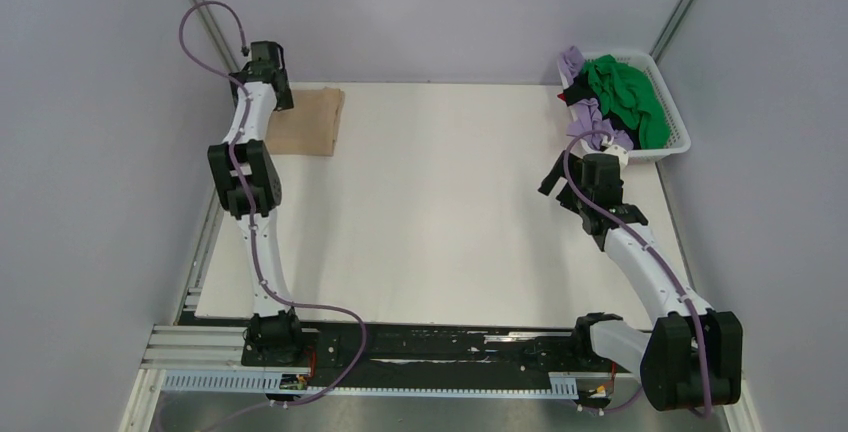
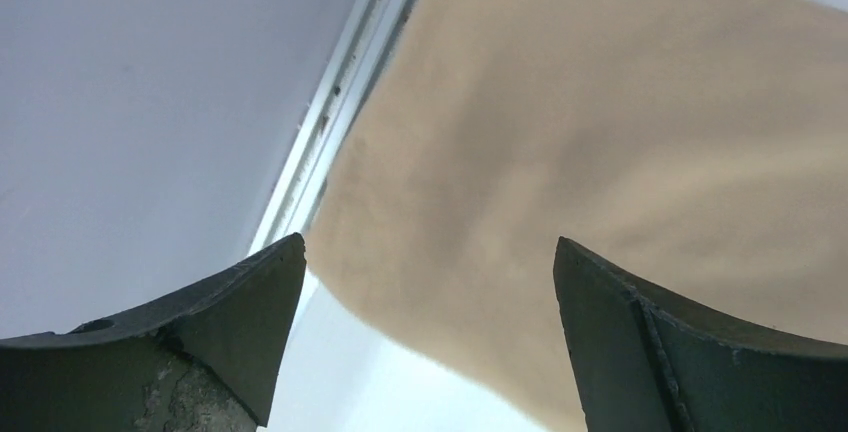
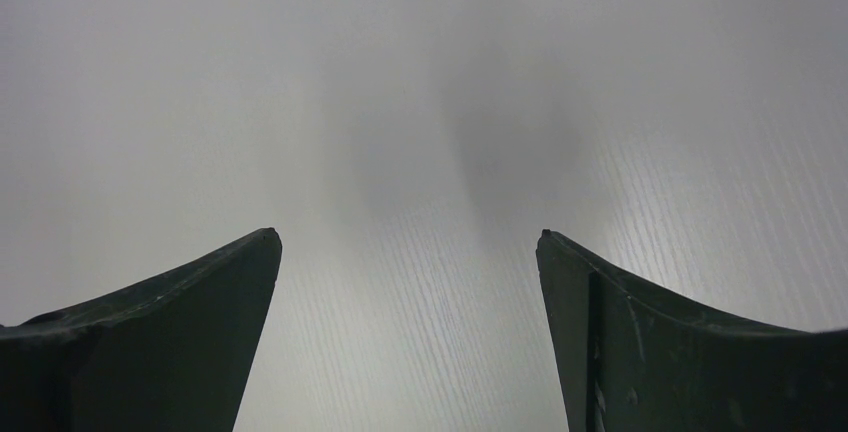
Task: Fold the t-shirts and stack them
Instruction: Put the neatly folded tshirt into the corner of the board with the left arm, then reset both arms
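The left tool (image 2: 430,242) hangs over the folded tan shirt (image 1: 310,122) at the upper left of the overhead frame. Its jaws are spread wide with nothing between them, so the shirt is let go and lies flat on the worktop (image 1: 450,212). The right tool (image 3: 408,235) is also spread and empty. It points at bare worktop right of centre, just below the white basket (image 1: 672,102) in the upper right.

The green shirt (image 1: 625,92) and the lilac shirt (image 1: 585,117) are bunched together in the basket, and they look like the work left to do.

Two risks stand out. The tan shirt lies hard against the worktop's left edge and the metal rail there (the left wrist view shows this best). A jaw that catches the cloth as it lifts away could undo the fold or pull the shirt over the edge. In the basket the shirts are tangled, so a pull on one could bring a second along or shift the basket.
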Tool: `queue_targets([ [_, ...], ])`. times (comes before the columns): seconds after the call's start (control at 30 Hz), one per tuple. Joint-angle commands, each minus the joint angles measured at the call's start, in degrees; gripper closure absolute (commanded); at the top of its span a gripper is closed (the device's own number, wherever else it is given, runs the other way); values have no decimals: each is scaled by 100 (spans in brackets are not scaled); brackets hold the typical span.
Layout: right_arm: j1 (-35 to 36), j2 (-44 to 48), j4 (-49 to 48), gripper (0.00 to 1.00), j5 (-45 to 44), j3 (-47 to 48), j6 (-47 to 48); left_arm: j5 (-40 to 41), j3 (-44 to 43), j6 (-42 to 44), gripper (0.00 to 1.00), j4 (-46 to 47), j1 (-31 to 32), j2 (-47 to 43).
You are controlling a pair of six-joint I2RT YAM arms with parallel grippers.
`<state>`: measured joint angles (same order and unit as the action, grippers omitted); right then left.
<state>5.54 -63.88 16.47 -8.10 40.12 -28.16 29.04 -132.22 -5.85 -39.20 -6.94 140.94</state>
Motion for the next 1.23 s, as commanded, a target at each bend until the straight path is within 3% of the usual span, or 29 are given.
queue_targets([
  [0.0, -20, 225, -216, 0, 222, 118, -82, -1073, 955, -996, 0, 198, 24, -1828],
  [0.1, -29, 313, -191, 0, 365, 89, -253, -1876, 2214, -1388, 0, 849, 165, -3015],
  [0.17, -48, 350, -124, 0, 396, 82, -424, -2221, 3722, -1626, 0, 1372, 354, -3762],
  [0.3, -51, 442, 39, 0, 704, 31, -664, -3055, 5817, -2023, 0, 2166, 964, -5156],
  [0.43, -50, 613, 45, 0, 933, -229, -691, -2841, 7570, -2180, 0, 2621, 1903, -6412],
  [0.57, -37, 783, 39, 0, 1002, -504, -765, -3099, 8719, -2290, 0, 2708, 2245, -7304],
  [0.77, -42, 986, -146, 0, 985, -871, -936, -3145, 9440, -2304, 0, 2478, 2258, -8048],
  [1.2, -41, 1035, -440, 0, 1066, -1024, -1043, -2922, 9409, -2256, 0, 2234, 2258, -8646],
])
